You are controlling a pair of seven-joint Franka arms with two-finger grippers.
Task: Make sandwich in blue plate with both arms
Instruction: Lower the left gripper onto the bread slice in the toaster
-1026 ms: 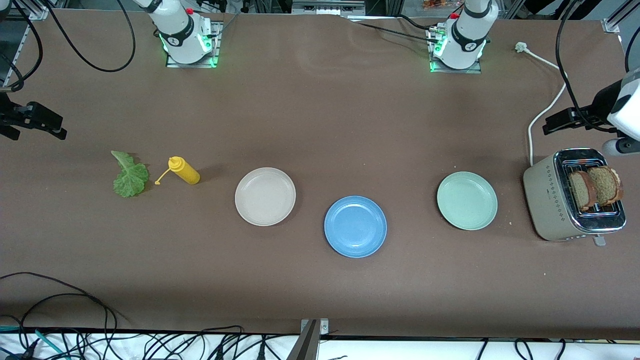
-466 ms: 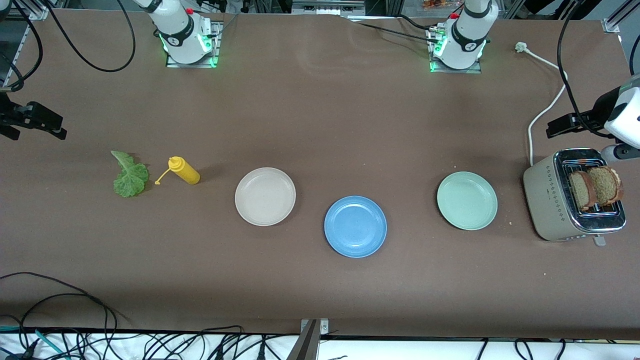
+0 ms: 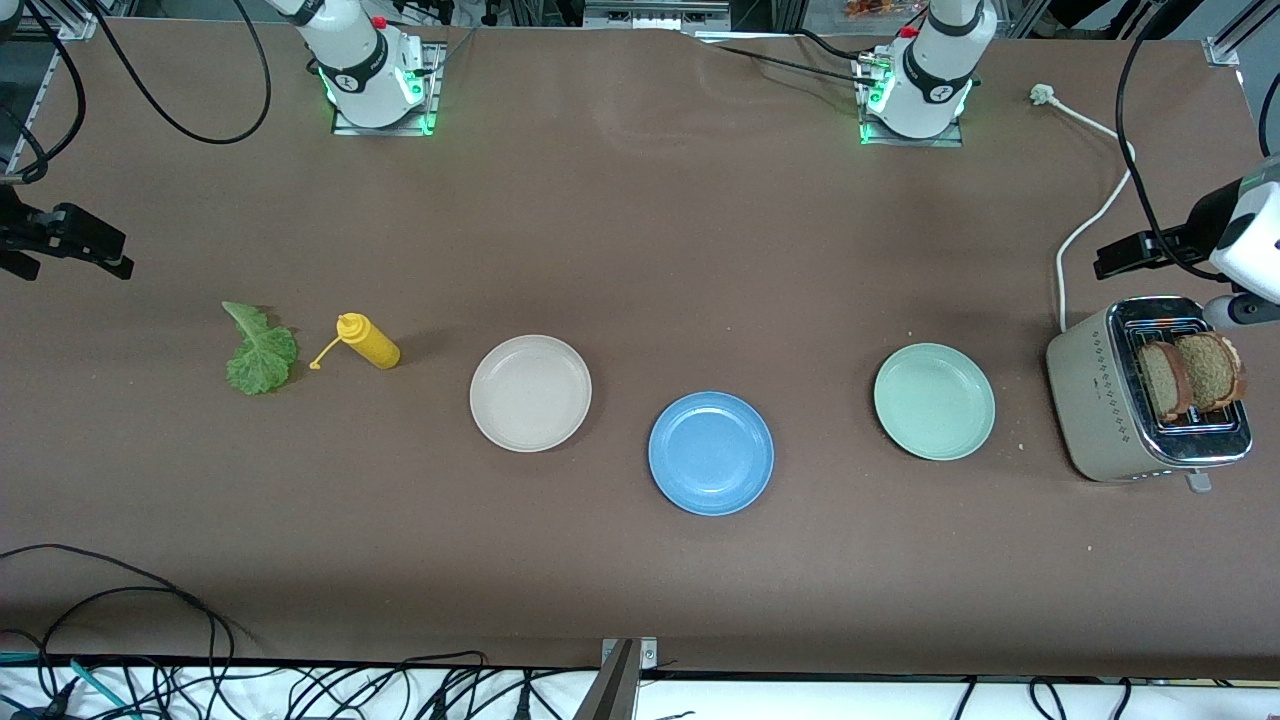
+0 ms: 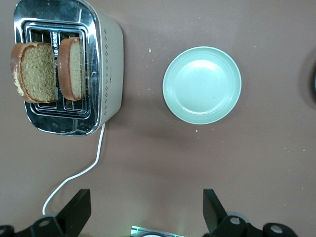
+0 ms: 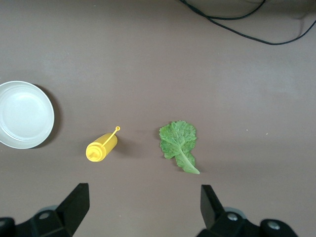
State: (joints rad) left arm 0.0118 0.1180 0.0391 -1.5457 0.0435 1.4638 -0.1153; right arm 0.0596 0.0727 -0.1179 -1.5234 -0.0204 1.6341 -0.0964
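at the middle of the brown table, toward its front edge, the blue plate is sitting bare. two bread slices are standing in the toaster at the left arm's end; the lettuce leaf is lying at the right arm's end. the left gripper is hovering spread wide over the toaster's cord, the right gripper spread wide over bare table by the lettuce.

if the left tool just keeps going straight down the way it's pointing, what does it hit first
Probably bare table. The left tool, fingers open, points down between the toaster and the mint-green plate, beside the white cord; depth is uncertain.
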